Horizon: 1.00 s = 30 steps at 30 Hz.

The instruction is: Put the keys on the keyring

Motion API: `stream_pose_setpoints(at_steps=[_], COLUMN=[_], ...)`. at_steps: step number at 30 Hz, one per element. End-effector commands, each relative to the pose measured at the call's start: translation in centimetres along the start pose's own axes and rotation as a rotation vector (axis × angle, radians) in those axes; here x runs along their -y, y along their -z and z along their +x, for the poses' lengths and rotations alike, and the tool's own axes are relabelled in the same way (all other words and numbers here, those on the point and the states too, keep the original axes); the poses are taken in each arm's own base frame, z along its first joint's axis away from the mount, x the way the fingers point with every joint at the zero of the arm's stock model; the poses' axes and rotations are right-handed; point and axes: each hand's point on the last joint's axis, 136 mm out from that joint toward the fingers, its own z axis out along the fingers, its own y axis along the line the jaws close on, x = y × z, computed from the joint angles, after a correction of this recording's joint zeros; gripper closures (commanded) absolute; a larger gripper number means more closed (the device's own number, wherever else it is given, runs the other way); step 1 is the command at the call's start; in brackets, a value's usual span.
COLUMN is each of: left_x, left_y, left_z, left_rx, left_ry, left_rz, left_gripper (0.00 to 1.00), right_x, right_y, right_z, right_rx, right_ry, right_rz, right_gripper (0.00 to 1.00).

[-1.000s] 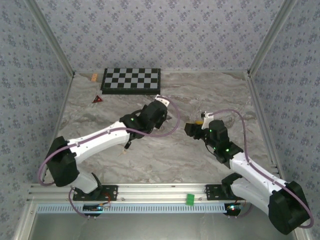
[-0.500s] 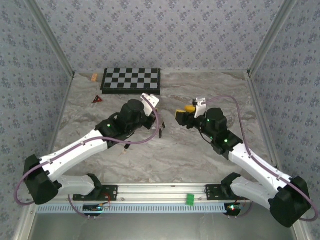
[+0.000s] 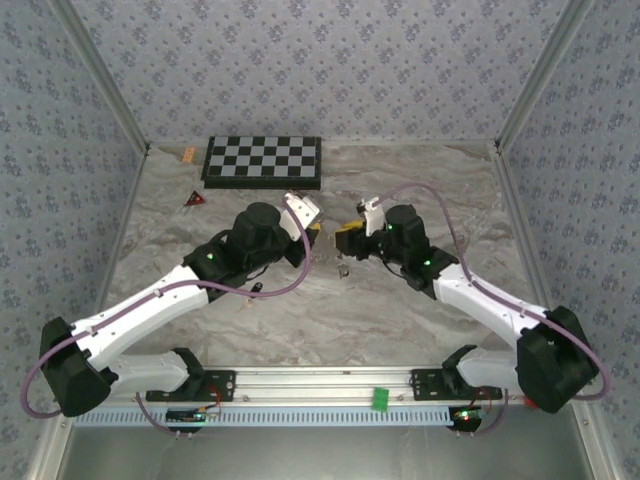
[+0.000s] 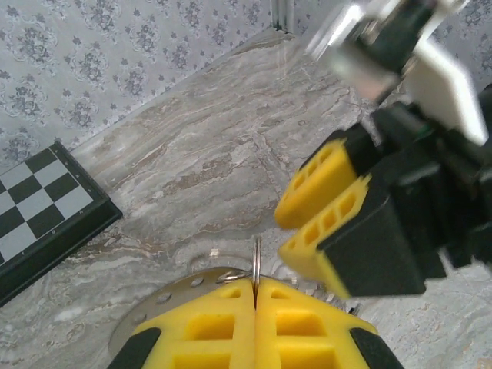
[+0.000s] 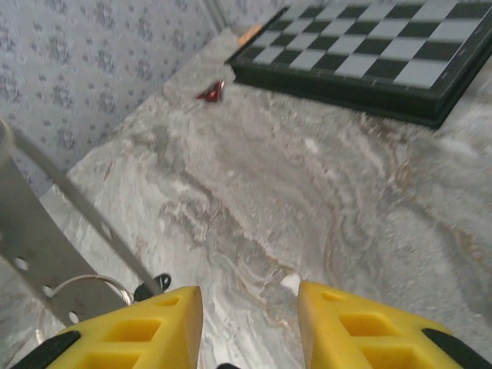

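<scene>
Keyring (image 4: 256,265) pinched edge-on in left jaws, shut on it. Right jaws apart, empty, just beside. I'd ease right in slowly, left steady.

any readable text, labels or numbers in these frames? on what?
No text can be read in these frames.
checkerboard: plain squares, no letters or numbers on its border.
red triangle: may carry a mark, too small to read.
green tag on the front rail: too small to read.
</scene>
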Motion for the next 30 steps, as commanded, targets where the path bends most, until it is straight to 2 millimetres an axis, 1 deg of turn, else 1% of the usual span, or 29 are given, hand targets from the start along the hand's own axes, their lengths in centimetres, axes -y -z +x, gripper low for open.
stream_pose_setpoints(at_steps=[1, 4, 6, 13, 17, 21, 26, 30], left_x=[0.1, -0.1, -0.2, 0.1, 0.0, -0.5, -0.9, -1.5], left_y=[-0.2, -0.7, -1.1, -2.0, -2.4, -2.4, -2.0, -1.3], left_z=[-1.5, -1.6, -1.6, -1.4, -1.1, -0.8, -0.7, -0.8], left_rx=[0.055, 0.06, 0.056, 0.059, 0.069, 0.08, 0.092, 0.11], left_ry=[0.001, 0.012, 0.024, 0.082, 0.124, 0.17, 0.208, 0.243], left_rz=[0.017, 0.014, 0.021, 0.065, 0.085, 0.1, 0.122, 0.14], left_gripper=[1.0, 1.0, 1.0, 1.0, 1.0, 1.0, 1.0, 1.0], right_x=[-2.8, -4.4, -5.0, -5.1, -4.7, -4.1, -3.2, -2.0], right_y=[-1.0, -1.5, -1.6, -1.5, -1.5, -1.2, -0.8, 0.0], right_z=[0.1, 1.1, 1.6, 2.5, 2.8, 2.5, 2.1, 1.5], right_rx=[-0.007, -0.025, -0.027, -0.015, -0.015, 0.006, 0.031, 0.07], right_ry=[0.063, 0.1, 0.115, 0.106, 0.103, 0.102, 0.089, 0.059], right_rz=[-0.104, -0.151, -0.171, -0.184, -0.164, -0.133, -0.1, -0.065], right_gripper=[0.62, 0.62, 0.62, 0.61, 0.61, 0.61, 0.61, 0.61])
